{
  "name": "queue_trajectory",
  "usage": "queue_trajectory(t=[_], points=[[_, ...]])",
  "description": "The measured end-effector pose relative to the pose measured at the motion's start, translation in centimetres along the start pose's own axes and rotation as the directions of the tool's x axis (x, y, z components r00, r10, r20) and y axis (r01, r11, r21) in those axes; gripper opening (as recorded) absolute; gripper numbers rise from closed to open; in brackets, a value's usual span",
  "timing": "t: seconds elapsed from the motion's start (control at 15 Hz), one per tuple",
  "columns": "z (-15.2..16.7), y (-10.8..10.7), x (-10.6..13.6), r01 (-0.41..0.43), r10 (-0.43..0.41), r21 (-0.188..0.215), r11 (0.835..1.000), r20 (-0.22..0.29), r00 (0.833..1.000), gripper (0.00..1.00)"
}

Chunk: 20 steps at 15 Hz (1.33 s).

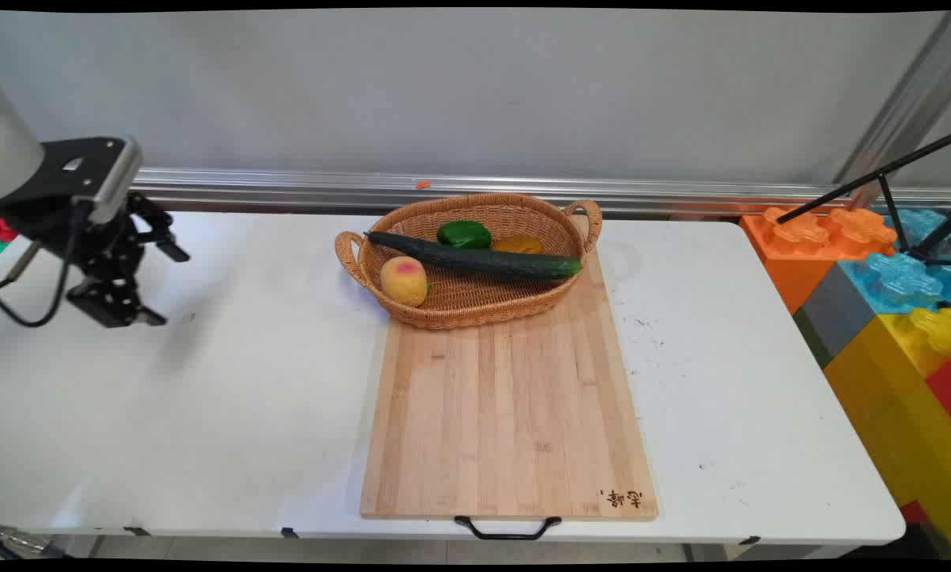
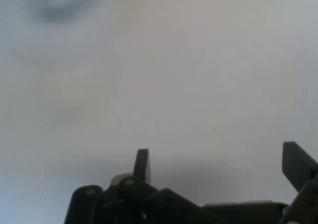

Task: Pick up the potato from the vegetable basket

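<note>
While the arm enters from the left edge of the main view, its gripper (image 1: 161,286) hangs over the bare left part of the table (image 1: 229,413), with cables looping below it. Its two fingers stand well apart, one near (image 1: 175,253) and one lower, and nothing lies between them; the claw is open and empty. Seen from the hand camera, the gripper (image 2: 218,167) shows the same spread, one finger (image 2: 142,165) at centre-left and the other at the right edge, with only plain white surface ahead. A wooden board (image 1: 507,413) lies at the middle of the table, well to the right of the gripper, its black handle (image 1: 507,527) at the near edge. On the far end of the board sits a wicker basket (image 1: 475,314) with two loop handles. A long dark cucumber (image 1: 475,258) lies across the inside of the basket. A peach (image 1: 403,280) rests at the left end, touching the basket's wall just below the cucumber. Behind the cucumber lie a green pepper (image 1: 464,233) and an orange-yellow item (image 1: 518,244), the latter partly hidden. Large coloured blocks (image 1: 880,294) stand beside the table's right end. A black tripod leg (image 1: 864,184) crosses above them.
</note>
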Motion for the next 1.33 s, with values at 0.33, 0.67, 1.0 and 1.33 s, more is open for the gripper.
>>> queue_trajectory(t=[0.33, 0.67, 1.0, 1.33], points=[[-0.3, -1.4, 4.6, 0.064, -0.06, 0.056, 0.996, -0.067, 0.996, 1.0], [0.3, -5.6, 13.5, 0.158, -0.139, 0.117, 0.981, -0.151, 0.979, 1.0], [2.2, -9.4, 20.1, 0.207, -0.18, 0.113, 0.972, -0.21, 0.961, 1.0], [5.3, -12.7, 25.0, 0.238, -0.209, 0.088, 0.967, -0.251, 0.945, 1.0]])
